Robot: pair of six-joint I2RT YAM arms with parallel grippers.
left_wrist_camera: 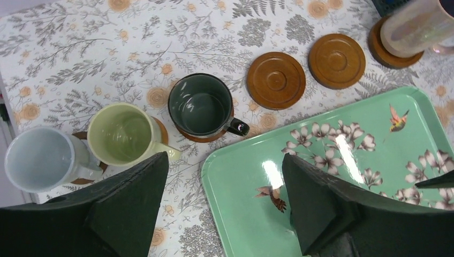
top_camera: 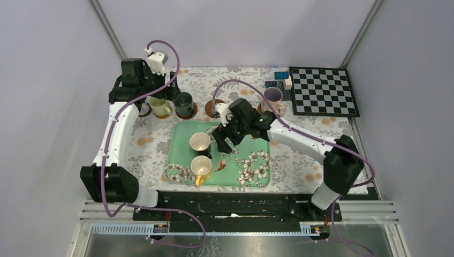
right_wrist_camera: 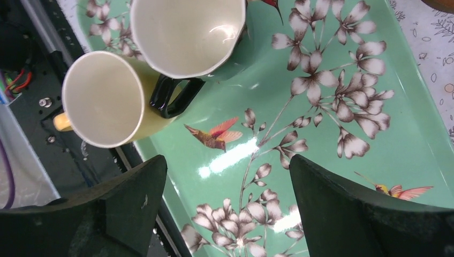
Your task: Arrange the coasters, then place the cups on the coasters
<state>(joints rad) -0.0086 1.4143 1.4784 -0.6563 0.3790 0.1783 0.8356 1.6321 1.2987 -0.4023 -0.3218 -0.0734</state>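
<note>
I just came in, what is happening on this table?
Two arms are mid-task. The pale blue cup, light green cup, dark green cup and pink cup each stand on a coaster; two more coasters are bare. The right gripper hangs open over the tray, where the cream cup and yellow cup sit. The left gripper is open, empty.

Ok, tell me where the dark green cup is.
Top view, left side: the dark green cup sits on a coaster, between the pale green cup and a bare coaster.
</note>
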